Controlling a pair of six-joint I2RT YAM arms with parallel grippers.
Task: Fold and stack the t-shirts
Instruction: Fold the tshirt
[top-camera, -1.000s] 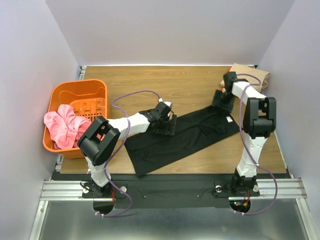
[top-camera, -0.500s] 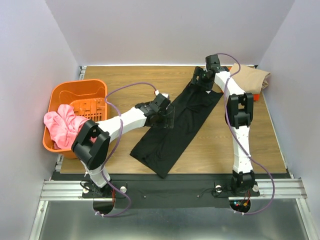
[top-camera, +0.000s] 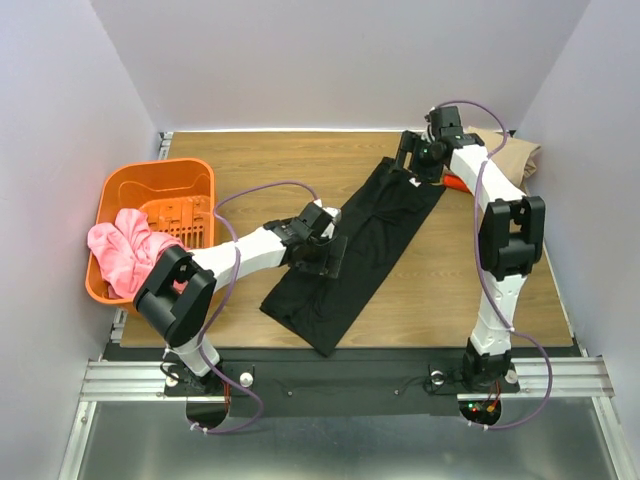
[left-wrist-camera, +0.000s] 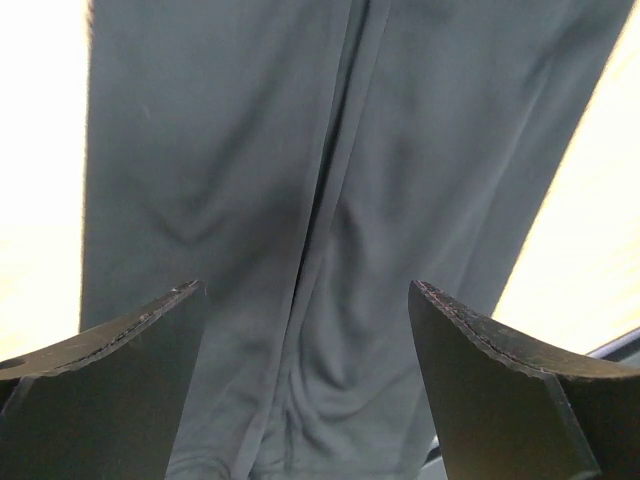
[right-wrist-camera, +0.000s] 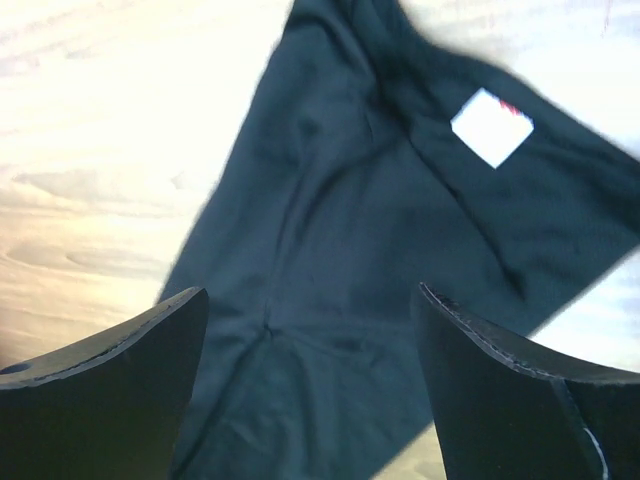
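Note:
The black t-shirt (top-camera: 370, 240) lies as a long folded strip running diagonally from the near middle of the table to the far right. My left gripper (top-camera: 328, 255) hovers open over its middle left edge; the left wrist view shows only black cloth (left-wrist-camera: 330, 150) between the open left gripper (left-wrist-camera: 300, 290). My right gripper (top-camera: 418, 160) stands open over the strip's far end, and the right wrist view shows the right gripper (right-wrist-camera: 310, 290) empty above the cloth (right-wrist-camera: 380, 230), with the white neck tag (right-wrist-camera: 492, 127) beyond. A tan t-shirt (top-camera: 510, 152) lies at the back right, with an orange sliver (top-camera: 455, 183) by the right arm.
An orange plastic basket (top-camera: 195, 175) stands at the left edge of the wooden table (top-camera: 280, 160) with pink cloth (top-camera: 125, 255) hanging over its left rim. Pale walls close in on the left, back and right.
The shirt's right end was swung to the far side, turning the strip steeper. The right gripper has opened and moved toward the far side; the left gripper shifted a little toward the near left.

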